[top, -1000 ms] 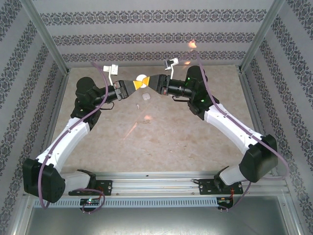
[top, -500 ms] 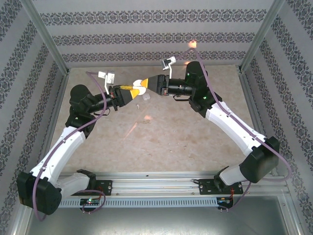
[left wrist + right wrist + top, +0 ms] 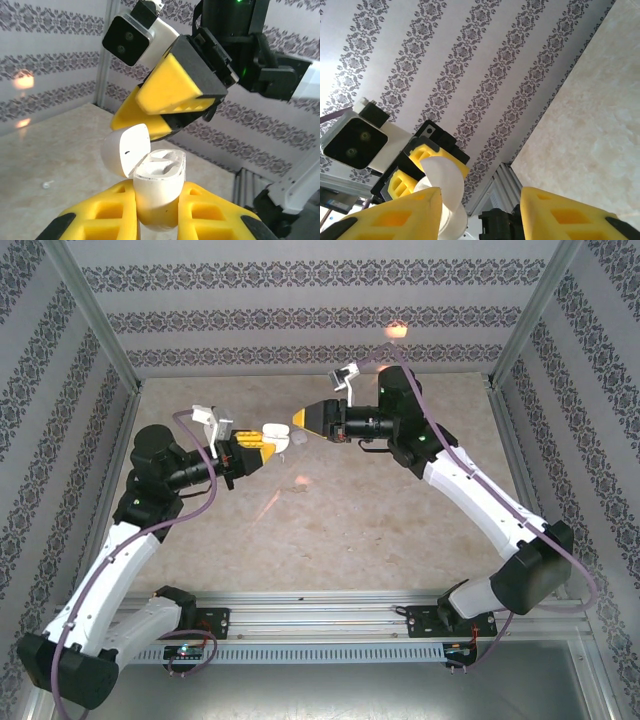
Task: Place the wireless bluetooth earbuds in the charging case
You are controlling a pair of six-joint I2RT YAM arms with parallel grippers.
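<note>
The left end effector [image 3: 156, 212] is clamping the open charging case [image 3: 157, 187] above the bench [image 3: 30, 165] (lid tipped left); it should be held level. Just beyond, the right end effector [image 3: 167, 107] is hovering half-spread, seemingly empty. One earbud [image 3: 46, 185] is lying on the bench.

Pale beige, marble-patterned tabletop [image 3: 350, 530], glossy, with faint orange glints of reflected light. One tiny white piece [image 3: 46, 185] lies on it, down and to the right of the left hand [image 3: 157, 192], too small to identify.
</note>
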